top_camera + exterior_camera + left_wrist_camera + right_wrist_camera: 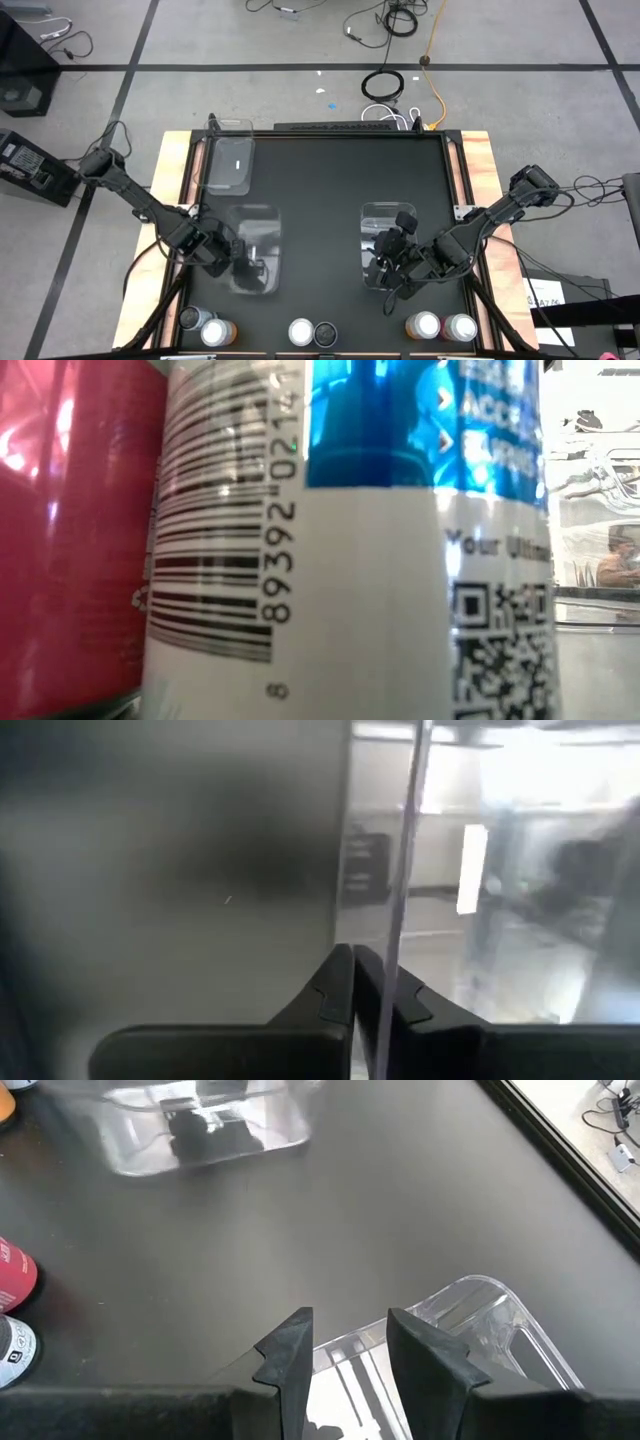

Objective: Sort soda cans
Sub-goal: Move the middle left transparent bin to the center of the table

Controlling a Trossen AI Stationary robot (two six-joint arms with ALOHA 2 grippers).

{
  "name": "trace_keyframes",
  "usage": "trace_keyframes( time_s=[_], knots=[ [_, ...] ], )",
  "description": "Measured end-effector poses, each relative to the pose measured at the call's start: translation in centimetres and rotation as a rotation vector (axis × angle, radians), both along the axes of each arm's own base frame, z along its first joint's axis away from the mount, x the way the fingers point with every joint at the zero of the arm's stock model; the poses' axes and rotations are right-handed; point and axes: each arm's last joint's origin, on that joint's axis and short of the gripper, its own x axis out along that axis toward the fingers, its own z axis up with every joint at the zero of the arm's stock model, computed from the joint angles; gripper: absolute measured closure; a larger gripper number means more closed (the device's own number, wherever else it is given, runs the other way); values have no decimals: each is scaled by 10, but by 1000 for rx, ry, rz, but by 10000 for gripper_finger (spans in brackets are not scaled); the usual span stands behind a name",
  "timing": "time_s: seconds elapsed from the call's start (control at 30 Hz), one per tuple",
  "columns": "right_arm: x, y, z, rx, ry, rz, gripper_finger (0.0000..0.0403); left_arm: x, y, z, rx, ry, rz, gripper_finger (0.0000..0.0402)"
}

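Six soda cans stand upright in pairs along the table's near edge: one pair at the left [205, 326], one in the middle [313, 332], one at the right [442, 326]. Two of them fill the low view, a red can [70, 530] and a white-and-blue can [360, 560]. My left gripper [245, 265] is shut on the middle-left clear bin [255, 240]. My right gripper [385, 275] is open above the left long side of the right clear bin [385, 225]. In the right wrist view its fingers [345, 1355] hover over that bin's rim [470, 1305]. My left gripper pinches a thin clear wall of the bin [392, 920] between its two fingers [335, 990], one finger on each side of the wall. Whether the bin is lifted off the table cannot be told.
A third clear bin [230, 160] lies at the table's far left. Bare black tabletop [330, 180] spreads between the bins. A raised frame [460, 170] runs along the table's edges. Cables lie on the floor beyond the far edge.
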Motion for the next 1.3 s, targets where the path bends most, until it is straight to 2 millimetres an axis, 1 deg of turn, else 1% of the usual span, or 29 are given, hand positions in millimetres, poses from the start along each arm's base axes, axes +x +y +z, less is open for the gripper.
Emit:
trace_keyframes(
  time_s=[0.33, 0.47, 0.73, 0.8, 0.97, 1.07, 1.2, 1.3],
  knots=[
    [0, 0, 0, 7, -1, -4, 280, 29, 19, 5, 13, -150, 39, 388],
    [0, 0, 0, 8, -1, -3, 280, 44, 22, 12, 35, -141, 17, 388],
    [-1, 0, 0, 33, -10, -36, 280, 89, 31, 29, 96, -140, -76, 388],
    [-1, 0, -1, 39, -9, -41, 280, 97, 35, 32, 108, -136, -97, 388],
    [-1, 0, -1, 47, -13, -50, 280, 107, 49, 33, 127, -78, -122, 388],
    [-2, 0, -1, 39, -6, -44, 280, 111, 55, 33, 85, -72, -114, 388],
    [-6, -1, -3, -21, 54, -8, 280, 119, 53, 34, 40, -68, -85, 388],
    [-18, -6, -1, -82, 118, 20, 280, 133, 47, 37, 27, -80, -29, 388]
  ],
)
